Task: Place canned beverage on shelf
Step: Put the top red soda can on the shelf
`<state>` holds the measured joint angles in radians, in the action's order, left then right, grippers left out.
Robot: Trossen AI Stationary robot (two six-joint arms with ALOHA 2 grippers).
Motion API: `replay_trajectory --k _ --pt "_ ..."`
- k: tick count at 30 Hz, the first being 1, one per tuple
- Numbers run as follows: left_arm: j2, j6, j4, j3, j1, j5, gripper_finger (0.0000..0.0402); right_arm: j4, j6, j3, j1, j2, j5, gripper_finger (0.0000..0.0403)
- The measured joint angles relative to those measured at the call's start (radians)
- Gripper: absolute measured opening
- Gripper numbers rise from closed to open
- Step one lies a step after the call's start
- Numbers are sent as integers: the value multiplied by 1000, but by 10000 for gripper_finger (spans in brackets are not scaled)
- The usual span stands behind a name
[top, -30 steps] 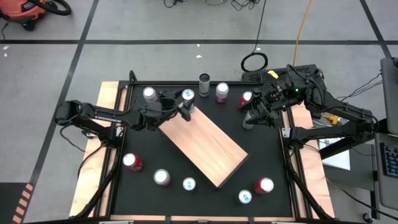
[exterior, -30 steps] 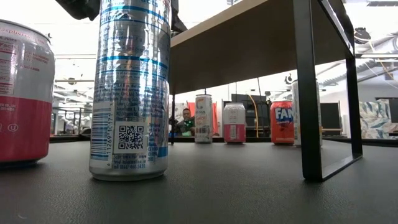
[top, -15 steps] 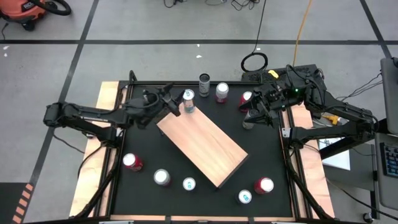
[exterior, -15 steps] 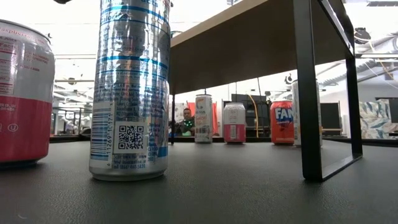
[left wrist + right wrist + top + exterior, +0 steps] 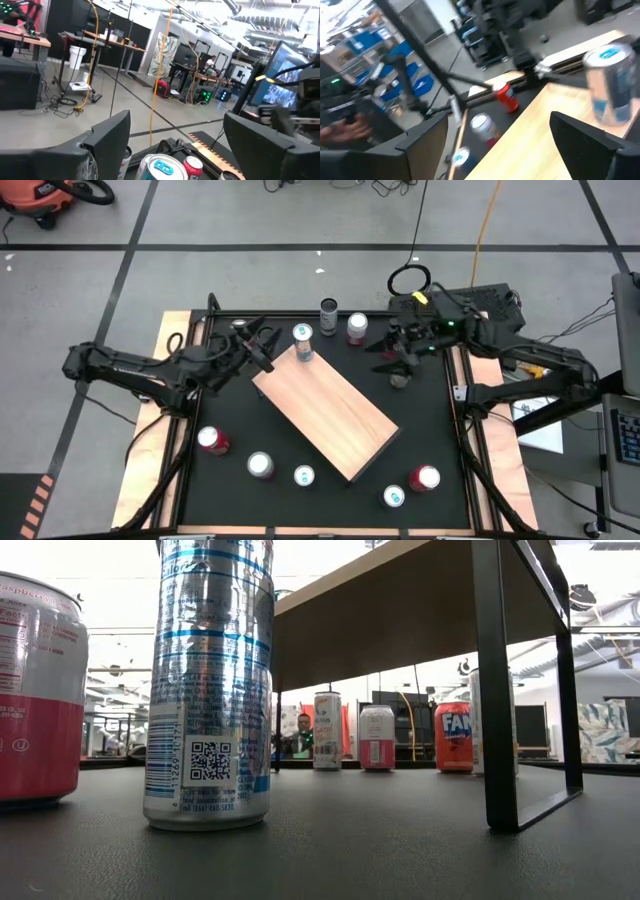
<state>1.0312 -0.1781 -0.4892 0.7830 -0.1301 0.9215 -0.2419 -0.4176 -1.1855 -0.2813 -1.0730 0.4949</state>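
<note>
1. The black table (image 5: 330, 465) is the biggest thing. It carries everything else, and loose cans stand along its far and near sides, probably as stock for the task.
2. The shelf (image 5: 330, 415), a thick slab of pale wood on black metal legs, stands diagonally in the middle of the table. In the low view its top is raised above the table, so I judge a can must be lifted to reach it.
3. The left gripper (image 5: 262, 343) is just beside the far corner of the shelf, with its fingers wide apart and nothing between them. It looks as if it has released something.
4. The right gripper (image 5: 392, 352) hovers over the far right part of the table, near a dark can (image 5: 398, 378). Its fingers are also wide and empty, maybe ready for the next can.
5. One silver and blue can (image 5: 303, 342) stands upright on the far corner of the shelf, close to the edge and near the left gripper. No other can is on the shelf.
</note>
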Motion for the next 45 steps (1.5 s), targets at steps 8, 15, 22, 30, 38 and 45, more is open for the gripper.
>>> replay_trajectory --k 8,15,22,30,38,45 --pt "-44 0 2 0 -56 75 318 156 9 -25 0 -139 -180 280" --pt "-53 0 31 0 -76 76 318 144 14 -139 0 -276 -182 247" --pt "-53 -26 31 0 -75 79 318 -48 50 -309 -17 -384 -262 218" --pt "-53 -27 31 0 -75 88 318 -340 65 -540 -91 -478 -318 199" --pt "-53 -30 31 0 -75 127 318 -545 74 -599 -185 -497 -312 199" --pt "-53 -157 94 0 -76 104 318 -754 77 -599 -267 -497 -360 199"
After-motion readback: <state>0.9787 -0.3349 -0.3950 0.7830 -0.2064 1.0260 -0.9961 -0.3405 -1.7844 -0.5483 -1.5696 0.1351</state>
